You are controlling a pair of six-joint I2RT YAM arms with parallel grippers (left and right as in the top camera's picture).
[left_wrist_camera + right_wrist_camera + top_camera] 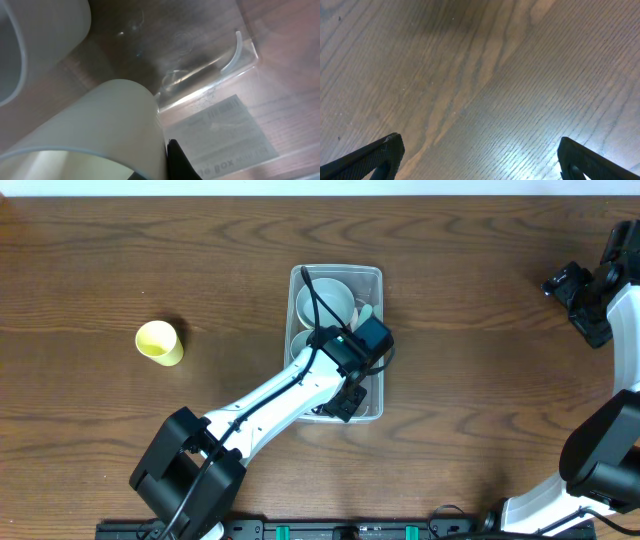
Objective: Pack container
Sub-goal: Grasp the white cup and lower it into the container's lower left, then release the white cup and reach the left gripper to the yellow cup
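The left gripper (pixel 342 400) is buried in the container (pixel 372 280), a pale cup (pixel 100 125) crowding one dark finger (pixel 176 161), so its grip is impossible to call. The container, clear, rounded and rimmed, sits in the middle of the table (pixel 480 380), while the right gripper (pixel 480 144) gapes wide and empty, far right. Two bowls (pixel 325 305) inside, one yellow cup (pixel 160 342) out left.

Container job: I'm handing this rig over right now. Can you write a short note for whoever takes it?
Left gripper: down inside the container, with a pale cup against its one visible finger. I can't confirm the grip.
Right gripper: open, above the table at the far right.
Done: white bowls are in the container.
Left to do: settle the pale cup, then probably fetch the yellow cup on the table left of the container.
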